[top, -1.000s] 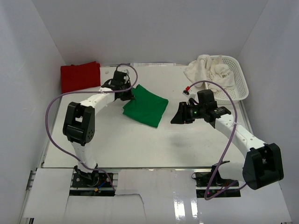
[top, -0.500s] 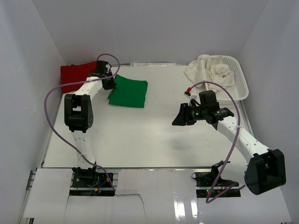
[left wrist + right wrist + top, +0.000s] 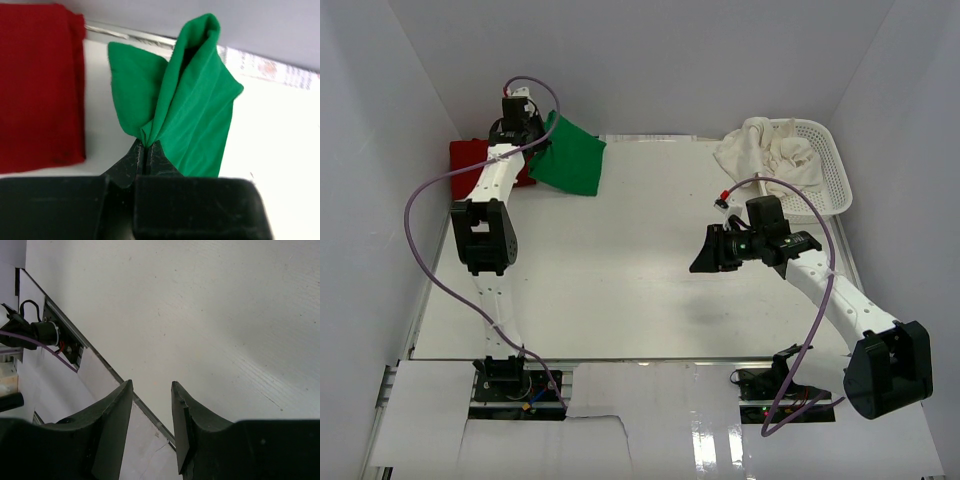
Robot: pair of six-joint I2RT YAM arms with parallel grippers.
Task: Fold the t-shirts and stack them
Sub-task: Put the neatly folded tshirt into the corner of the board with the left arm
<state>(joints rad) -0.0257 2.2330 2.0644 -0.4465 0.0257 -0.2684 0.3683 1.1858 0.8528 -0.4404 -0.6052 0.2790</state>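
Fingers [image 3: 132,160] of the left gripper [image 3: 145,150] are pressed together on a pinch of the green t-shirt [image 3: 195,115]. No gap shows between them. The cloth rises from the pinch in two bunched lobes and is lifted off the table [image 3: 620,270]. Whether any part of it touches the surface cannot be told.

In the top view, the left gripper [image 3: 532,138] is at the far left corner, with the arm stretched along the left edge. The green t-shirt [image 3: 570,160] hangs to its right. The red t-shirt [image 3: 468,165] lies folded flat just beside it, against the left wall. In the left wrist view, a strip of bare table separates the red t-shirt [image 3: 40,85] from the green cloth.

Fingers [image 3: 117,415] of the right gripper [image 3: 151,385] stand apart with nothing between them. The right gripper [image 3: 703,260] hovers over bare table right of centre, well apart from all cloth.

The white mesh basket [image 3: 835,175] sits at the far right corner. It contains the cream-white t-shirts [image 3: 765,150], crumpled in a heap. Part of the heap spills over the left rim of the basket onto the table.
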